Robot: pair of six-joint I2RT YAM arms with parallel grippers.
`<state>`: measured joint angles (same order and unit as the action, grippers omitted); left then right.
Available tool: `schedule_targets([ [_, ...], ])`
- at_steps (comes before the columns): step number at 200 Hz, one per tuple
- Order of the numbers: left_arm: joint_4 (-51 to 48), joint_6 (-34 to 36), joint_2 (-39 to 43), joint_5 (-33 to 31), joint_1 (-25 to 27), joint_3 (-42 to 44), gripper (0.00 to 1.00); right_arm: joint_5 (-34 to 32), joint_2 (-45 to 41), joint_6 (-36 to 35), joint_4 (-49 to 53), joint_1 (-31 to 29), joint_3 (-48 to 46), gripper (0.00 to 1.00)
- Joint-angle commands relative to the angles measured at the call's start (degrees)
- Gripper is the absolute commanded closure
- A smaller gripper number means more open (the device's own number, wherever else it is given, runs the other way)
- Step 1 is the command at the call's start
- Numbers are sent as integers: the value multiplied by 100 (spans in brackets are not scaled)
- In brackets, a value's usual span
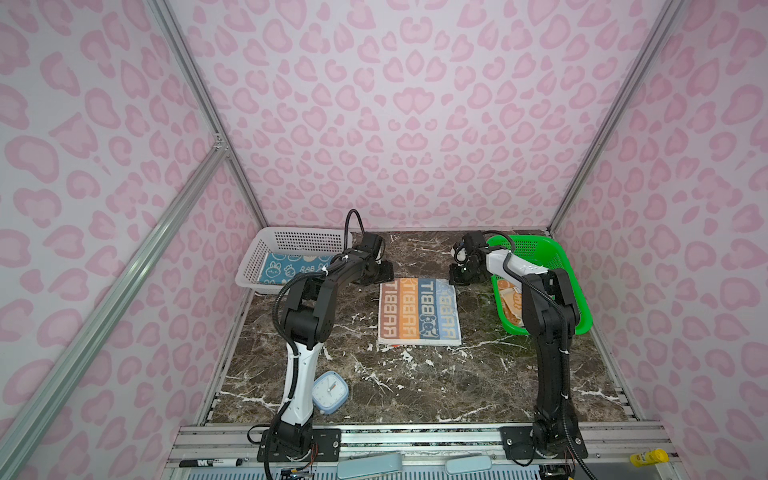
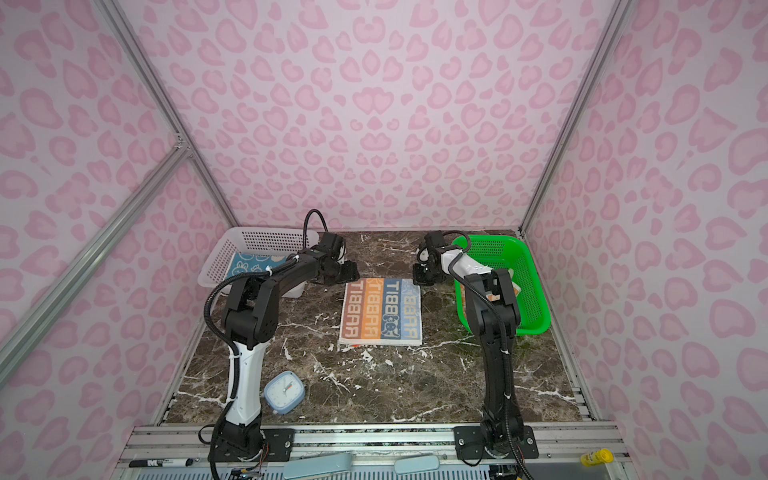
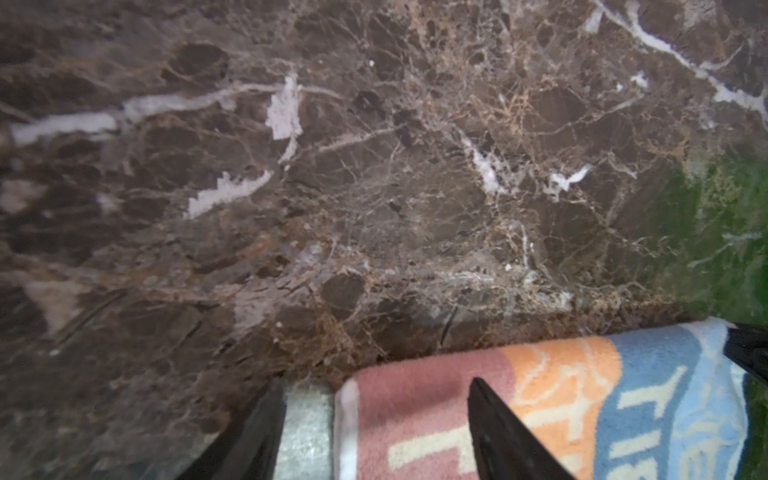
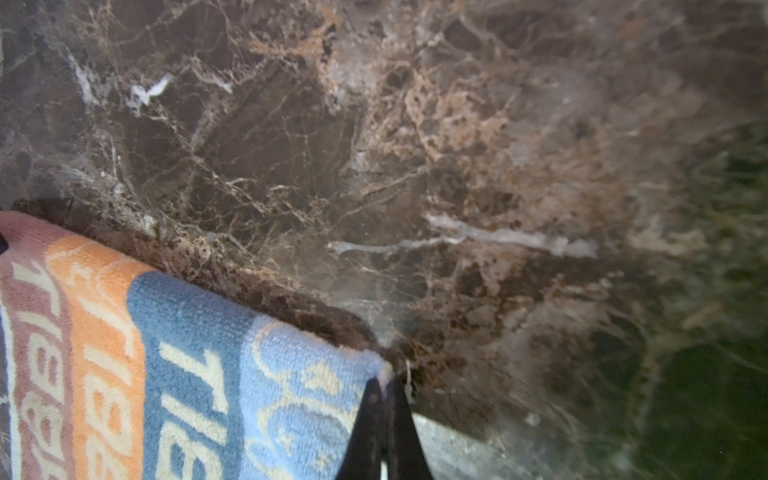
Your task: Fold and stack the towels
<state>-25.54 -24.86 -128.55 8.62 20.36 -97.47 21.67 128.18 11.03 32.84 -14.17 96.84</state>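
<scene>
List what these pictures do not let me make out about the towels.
- Orange towel: in both top views the right arm covers most of it.
- Blue towel: the left arm hides part of it; its folds cannot be told.
- Striped towel: both wrist views cut it off at the frame edge.

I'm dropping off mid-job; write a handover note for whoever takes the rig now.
Left gripper: open, fingers straddling the striped towel's far left corner.
Right gripper: shut on its far right corner.
Striped towel lies folded once on the table. Blue towel in the white basket, orange towel in the green basket.
Done: first fold on the striped towel.
Left: fold it again, then stack all three.
</scene>
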Motion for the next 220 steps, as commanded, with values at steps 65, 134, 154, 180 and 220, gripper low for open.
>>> schedule_targets([
  [65,-285,63,-4,90,-2,340,61,-58,73,21,135,11,-112,100],
  [134,-329,147,89,-16,-7,445,86,-86,58,38,154,23,-108,100],
  [154,-329,172,49,-2,-11,424,91,-28,62,63,135,20,-104,100],
  [180,-323,170,48,-11,-10,345,96,-23,19,79,161,27,-65,100],
  [220,-128,182,411,-128,-58,374,96,226,-269,281,32,125,-225,100],
])
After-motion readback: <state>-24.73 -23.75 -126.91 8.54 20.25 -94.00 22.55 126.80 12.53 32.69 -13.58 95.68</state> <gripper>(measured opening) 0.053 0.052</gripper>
